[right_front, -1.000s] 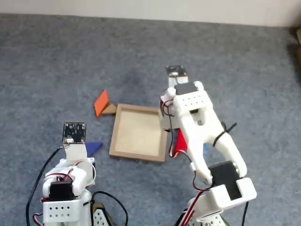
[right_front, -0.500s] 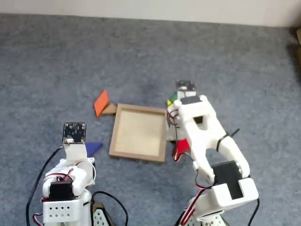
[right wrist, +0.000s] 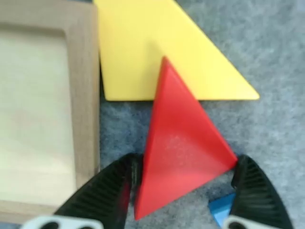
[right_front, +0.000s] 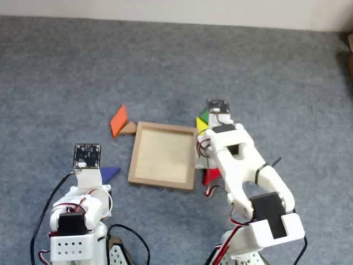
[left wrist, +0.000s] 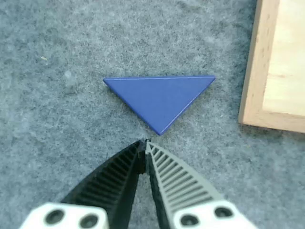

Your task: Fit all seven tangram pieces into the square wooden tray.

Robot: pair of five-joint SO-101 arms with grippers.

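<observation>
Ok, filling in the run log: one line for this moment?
tray empty | right gripper open around red triangle | left gripper shut near blue triangle

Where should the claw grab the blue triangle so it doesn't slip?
Come straight down from above, since the blue triangle lies flat on the carpet. Open the left claw, now shut at its point, and probably pinch from the long straight edge to that point; the slanted sides would likely let it slip.
</observation>
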